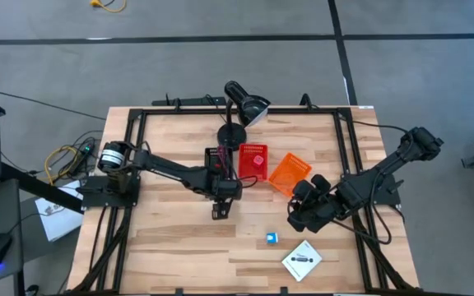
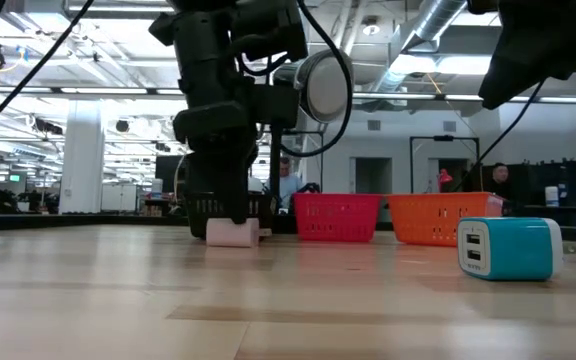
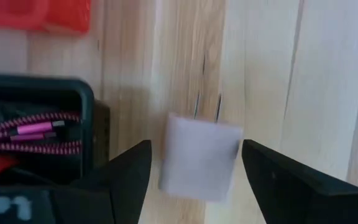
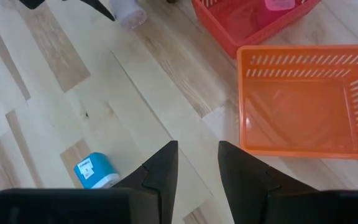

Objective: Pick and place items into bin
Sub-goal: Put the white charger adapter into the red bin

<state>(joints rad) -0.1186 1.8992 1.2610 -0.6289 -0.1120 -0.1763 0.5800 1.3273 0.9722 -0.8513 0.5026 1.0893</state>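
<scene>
The white-pink piece (image 3: 199,157) is straddled on the surface (image 1: 179,255) by the left gripper (image 3: 194,171), jaws released; the right gripper (image 4: 197,168) is held empty, jaws parted.

No wording, brand or number can be read anywhere except "01" on the left gripper. White card (image 1: 302,261) near the table's front edge carries a black mark, too small to make out as letters. Blue cube (image 4: 92,170) shows a small white label, its print illegible. Nothing legible on the red basket (image 1: 252,161) or orange basket (image 1: 289,174)
</scene>
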